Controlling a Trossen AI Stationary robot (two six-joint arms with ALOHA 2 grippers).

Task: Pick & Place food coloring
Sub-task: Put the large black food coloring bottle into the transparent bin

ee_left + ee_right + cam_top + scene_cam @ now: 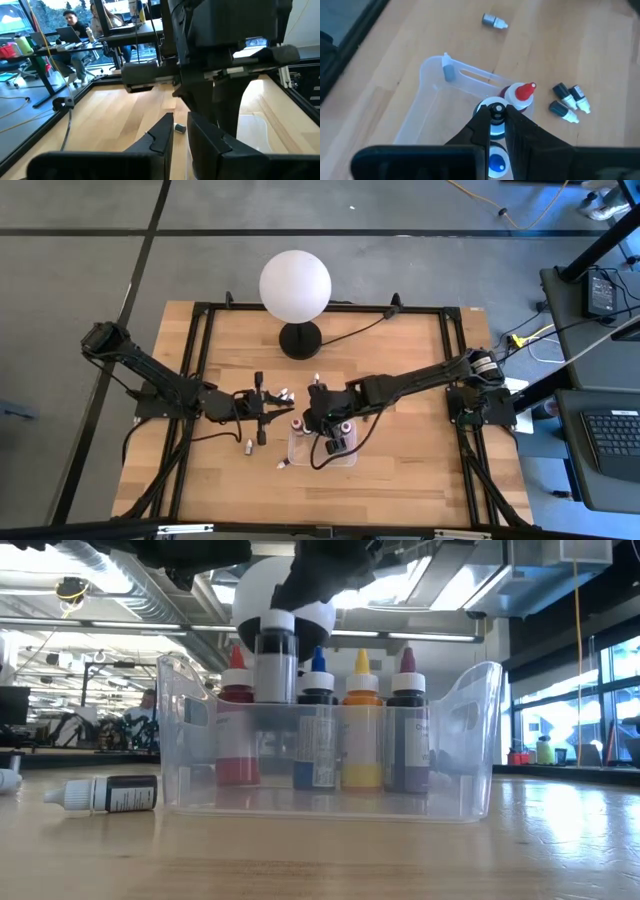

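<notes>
A clear plastic tray (470,740) holds upright food coloring bottles with red (237,665), blue (318,665), yellow (362,670) and dark red (407,670) caps. My right gripper (496,112) reaches down over the tray, shut on another bottle (277,665) between the red and blue ones. Loose bottles lie on the wood left of the tray (105,794) and beyond it (569,102). My left gripper (272,406) hovers left of the tray, fingers nearly together with nothing seen between them. My right gripper pinches the bottle's top end (496,109), a white ring with a dark centre, between its two fingers. The fingers slant down from the table's right. The bottle hangs upright below them, lifted well off the tray floor, its base at about the height of the tray's rim.
A white globe lamp on a black base (295,285) stands at the far middle of the table, its cord running right. More loose bottles lie near the tray's left corner (248,445) (282,464) and by my left gripper (285,393). Black rails frame the tabletop (205,380).
</notes>
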